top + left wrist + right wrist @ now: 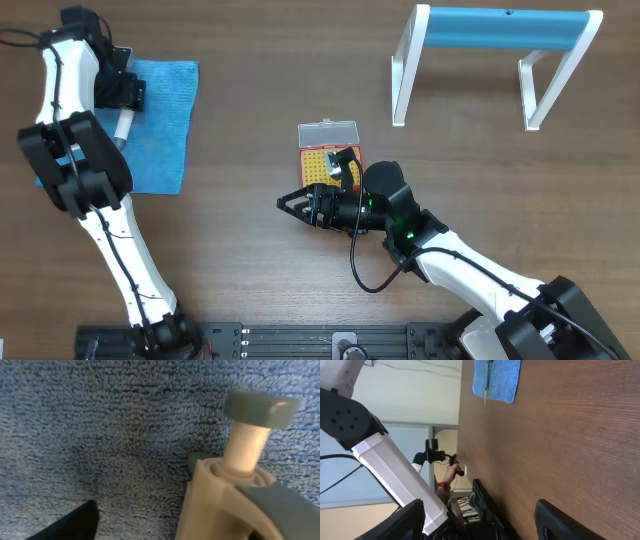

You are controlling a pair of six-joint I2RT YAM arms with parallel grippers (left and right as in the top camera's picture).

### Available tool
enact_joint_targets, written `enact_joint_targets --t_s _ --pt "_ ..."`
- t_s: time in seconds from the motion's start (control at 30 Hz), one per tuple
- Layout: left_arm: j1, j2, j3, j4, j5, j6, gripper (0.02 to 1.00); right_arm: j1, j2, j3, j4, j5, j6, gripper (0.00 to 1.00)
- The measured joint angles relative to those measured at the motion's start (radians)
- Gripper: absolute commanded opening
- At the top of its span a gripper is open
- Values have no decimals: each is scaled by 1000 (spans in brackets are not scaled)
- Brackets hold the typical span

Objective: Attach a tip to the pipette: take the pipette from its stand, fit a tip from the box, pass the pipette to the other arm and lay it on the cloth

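Note:
The pipette [235,495], white with a grey plunger button, lies on the blue cloth [100,420]. In the top view its body [122,126] sticks out below my left gripper [120,95], which hovers low over the cloth at the far left. That gripper looks open: one dark finger [75,522] stands apart from the pipette, and the other is hidden behind it. A yellow tip [485,396] shows on the cloth [500,380]. My right gripper [292,203] is open and holds nothing, at the front edge of the orange tip box [328,160].
The tip box has its clear lid [328,132] folded back. The blue and white pipette stand [500,30] stands at the back right. Bare wooden table [240,110] lies between the cloth and the box.

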Motion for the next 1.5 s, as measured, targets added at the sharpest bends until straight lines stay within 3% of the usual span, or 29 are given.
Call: enact_joint_targets --t_s 0.23,0.37,0.47,0.53,0.57,0.77,0.83,1.0,1.07,1.13,1.33,1.5 --pt "-4 -18 63 -105 8 -31 827 0 0 0 0 0 0 711" --pt "-6 -180 161 -153 -5 -34 831 0 0 0 0 0 0 713" --pt "-6 -359 171 -330 -3 -34 831 0 0 0 0 0 -4 713" --pt "-6 -485 178 -471 71 -35 842 -3 0 0 -1 5 -28 713" --pt "-6 -542 178 -539 113 -33 974 -13 0 0 -1 7 -48 713" --pt "-31 -938 49 -577 266 -19 978 -150 -57 2 -121 11 -182 713" --pt "-55 -1189 -235 -524 321 -25 978 -208 -167 0 -227 15 -256 713" --pt "-80 -1749 -944 -59 420 -204 996 -335 -486 37 -670 43 -413 713" --pt "-81 -1899 -1225 20 435 -314 996 -358 -658 84 -960 127 -514 715" --pt "-81 -1952 -1389 77 462 -379 996 -359 -781 113 -1072 203 -570 715" --pt "-81 -1955 -1553 215 491 -484 996 -360 -978 156 -1407 396 -664 713" --pt "-81 -1955 -1569 266 495 -502 996 -360 -1028 193 -1444 479 -721 715"
